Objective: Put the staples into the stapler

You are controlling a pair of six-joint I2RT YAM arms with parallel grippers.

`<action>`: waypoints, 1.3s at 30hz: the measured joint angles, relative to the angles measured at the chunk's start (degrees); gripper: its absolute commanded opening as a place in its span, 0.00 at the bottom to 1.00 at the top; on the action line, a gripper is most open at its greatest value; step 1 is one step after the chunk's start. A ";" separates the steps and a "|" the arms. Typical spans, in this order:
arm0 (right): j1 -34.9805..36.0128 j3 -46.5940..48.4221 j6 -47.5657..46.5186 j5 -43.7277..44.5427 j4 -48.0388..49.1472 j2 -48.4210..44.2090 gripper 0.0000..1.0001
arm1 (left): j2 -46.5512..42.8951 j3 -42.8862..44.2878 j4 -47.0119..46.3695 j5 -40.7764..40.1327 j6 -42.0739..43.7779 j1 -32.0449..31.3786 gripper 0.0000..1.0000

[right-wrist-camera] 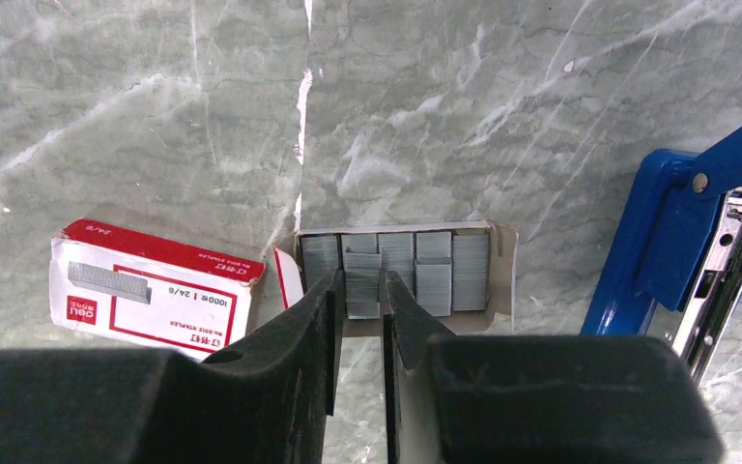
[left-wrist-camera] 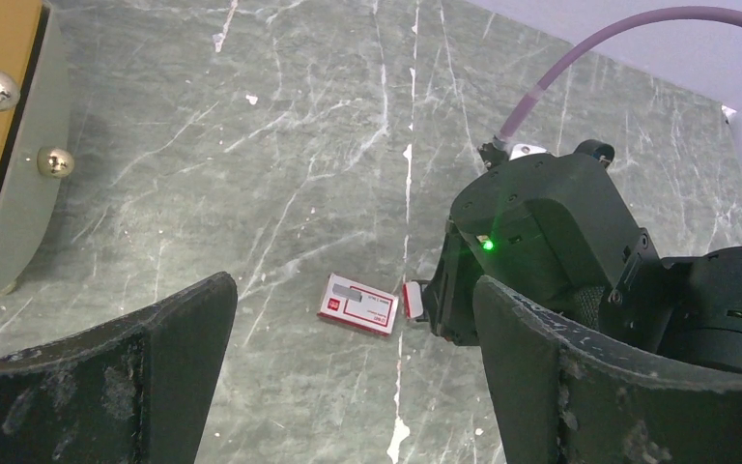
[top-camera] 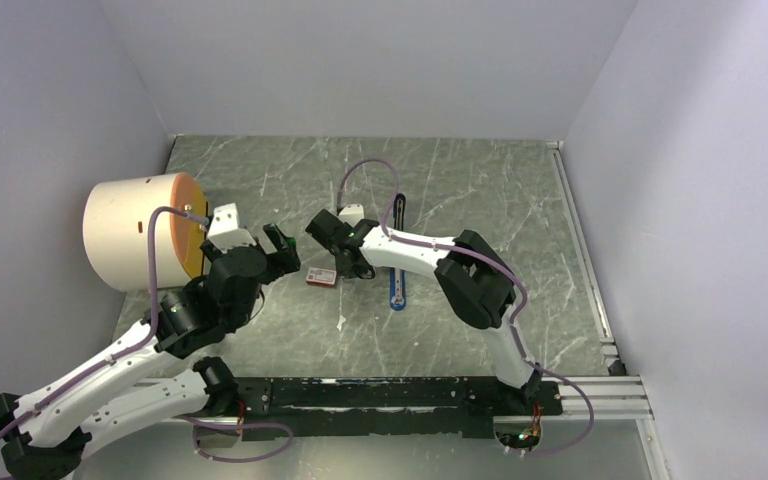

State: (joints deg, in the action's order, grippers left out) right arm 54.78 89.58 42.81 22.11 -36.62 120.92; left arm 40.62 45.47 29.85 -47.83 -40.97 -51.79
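Observation:
The staples (right-wrist-camera: 396, 269) are grey ribbed strips lying side by side in a pale cardboard tray pulled out of its red and white box (right-wrist-camera: 150, 290). My right gripper (right-wrist-camera: 359, 295) hangs right over the tray. Its jaws stand narrow, one on each side of a single strip, with slivers of gap showing. The stapler (right-wrist-camera: 681, 246) lies hinged open to the right, blue with its metal channel showing. From above, the stapler (top-camera: 397, 288) lies just right of the right gripper (top-camera: 345, 272). My left gripper (left-wrist-camera: 353, 290) is wide open and holds nothing, hovering to the left of the box (left-wrist-camera: 357, 304).
A pale drum with an orange face (top-camera: 140, 245) stands at the table's left edge, close behind the left arm. White walls enclose the back and both sides. A black rail (top-camera: 390, 395) runs along the near edge.

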 measured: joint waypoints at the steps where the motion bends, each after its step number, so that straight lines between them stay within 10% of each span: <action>1: 0.00 0.00 0.00 0.02 0.00 0.00 0.22 | 0.07 0.00 0.00 0.00 0.00 0.00 0.97; 29: 7.54 -17.57 0.48 -6.97 0.83 -13.40 0.23 | 0.81 0.00 0.02 -0.02 -0.92 0.00 0.95; 39: 7.65 -15.87 0.79 -7.28 -0.94 -10.80 0.42 | 1.07 0.00 0.28 -0.02 -1.11 0.00 0.95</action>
State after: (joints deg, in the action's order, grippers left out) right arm 62.43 73.71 43.59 14.83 -37.56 110.13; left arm 41.69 45.47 30.13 -47.86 -42.09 -51.79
